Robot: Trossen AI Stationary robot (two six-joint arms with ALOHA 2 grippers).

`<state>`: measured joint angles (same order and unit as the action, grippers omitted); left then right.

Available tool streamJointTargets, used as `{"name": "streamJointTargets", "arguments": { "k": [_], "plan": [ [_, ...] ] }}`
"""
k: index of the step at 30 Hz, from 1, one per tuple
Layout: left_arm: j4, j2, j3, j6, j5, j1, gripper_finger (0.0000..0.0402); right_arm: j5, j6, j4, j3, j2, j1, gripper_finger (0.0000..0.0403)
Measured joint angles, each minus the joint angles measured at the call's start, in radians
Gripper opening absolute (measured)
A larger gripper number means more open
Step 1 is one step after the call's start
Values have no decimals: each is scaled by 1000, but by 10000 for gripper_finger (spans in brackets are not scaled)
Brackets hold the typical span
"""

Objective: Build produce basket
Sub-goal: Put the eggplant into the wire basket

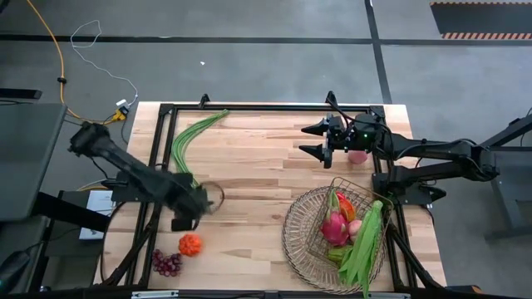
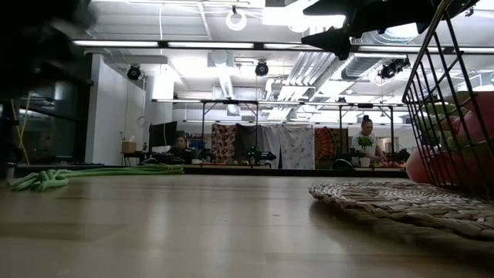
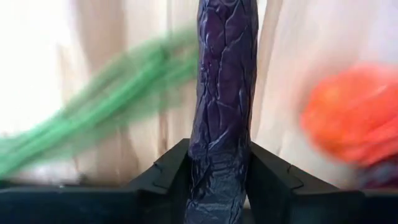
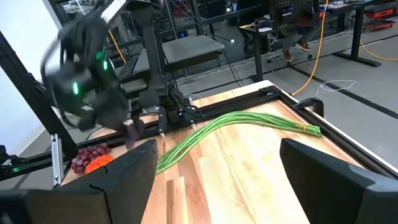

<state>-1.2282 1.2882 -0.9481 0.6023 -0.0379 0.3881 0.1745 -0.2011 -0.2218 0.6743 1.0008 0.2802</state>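
Observation:
My left gripper (image 1: 198, 208) hangs over the table's left part, shut on a wrinkled purple eggplant (image 3: 224, 93). An orange-red pumpkin (image 1: 190, 244) and purple grapes (image 1: 167, 262) lie on the table near it, toward the front edge. A long green bean bunch (image 1: 191, 137) lies on the boards at the far left. The wire basket sits on a round tan mat at the front right and holds a pink dragon fruit (image 1: 335, 228), a red pepper (image 1: 344, 203) and green beans (image 1: 363, 245). My right gripper (image 1: 303, 139) stands open above the far middle, with a peach (image 1: 357, 156) beneath its arm. My left gripper pinches the eggplant between its two fingers (image 3: 168, 177), on the eggplant's long sides (image 3: 214, 162). The fingers come from above, pointing down. The eggplant (image 4: 132, 134) hangs below the fingers, lifted clear of the table.
A black frame (image 1: 166, 108) runs round the table's edge. The basket's black wire wall (image 2: 451, 93) rises from the woven mat (image 2: 401, 201). Bare boards (image 1: 249, 183) lie between the left gripper and the basket. People and tables show in the room beyond.

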Motion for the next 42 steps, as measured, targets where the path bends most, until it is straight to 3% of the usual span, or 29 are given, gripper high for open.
{"name": "streamJointTargets", "arguments": {
  "k": [5,8,11,16,22,27,42],
  "plan": [
    [124,-140,-120,-69,-165,-130,115,0,-1,0,0,0,0,328],
    [325,-209,-142,-166,-256,-218,114,0,-4,-1,0,0,0,328],
    [586,-260,-125,-311,-284,-310,115,0,-6,0,0,0,-1,328],
    [998,-292,-24,-474,-205,-455,115,1,-7,-9,0,0,-1,328],
    [1385,-259,170,-426,6,-586,115,40,-27,-34,0,0,-2,328],
    [1516,-185,222,-395,34,-608,115,65,-54,-54,0,0,-2,328],
    [1557,-138,224,-375,54,-608,116,76,-111,-119,1,16,-12,328]
  ]
}}
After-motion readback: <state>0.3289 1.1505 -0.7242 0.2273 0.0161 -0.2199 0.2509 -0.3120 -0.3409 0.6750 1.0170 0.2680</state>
